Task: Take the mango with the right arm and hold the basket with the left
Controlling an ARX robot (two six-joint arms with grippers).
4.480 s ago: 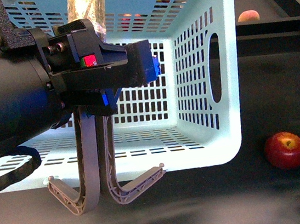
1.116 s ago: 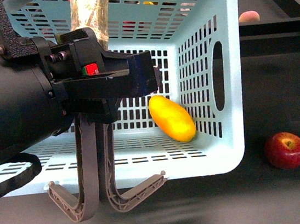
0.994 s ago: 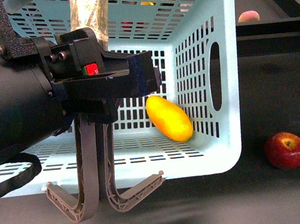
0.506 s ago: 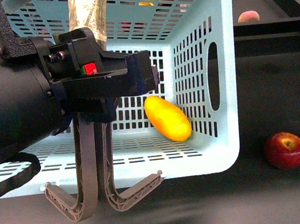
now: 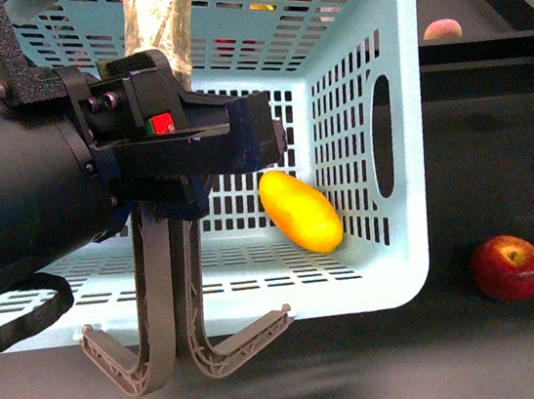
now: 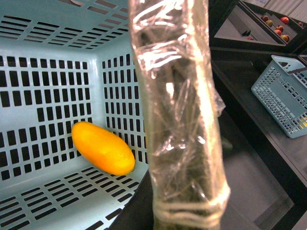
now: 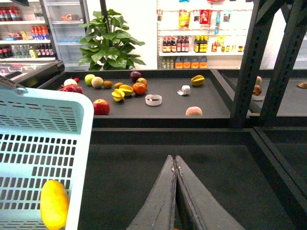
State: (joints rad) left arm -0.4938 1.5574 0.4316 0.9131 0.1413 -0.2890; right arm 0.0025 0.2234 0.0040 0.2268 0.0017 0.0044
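Note:
The yellow-orange mango (image 5: 300,211) lies inside the light turquoise basket (image 5: 407,142), against its right wall. It also shows in the left wrist view (image 6: 102,147) and the right wrist view (image 7: 53,204). My left arm (image 5: 28,182) fills the left of the front view, its gripper shut on the basket where the grey-brown handles (image 5: 164,311) hang down. A plastic-wrapped finger (image 6: 177,120) blocks the middle of the left wrist view. My right gripper (image 7: 174,160) is shut and empty, above the dark shelf to the right of the basket (image 7: 81,143).
A red apple (image 5: 508,267) sits on the dark surface right of the basket. A further shelf holds several fruits, among them a starfruit (image 7: 197,80), a peach (image 7: 194,111) and a red apple (image 7: 100,106). A second blue basket (image 6: 283,96) stands further off.
The mango, absent from the basket 4.5 s ago, lies in it now. Over the last second the basket and mango shifted only slightly; my left arm keeps its grip.

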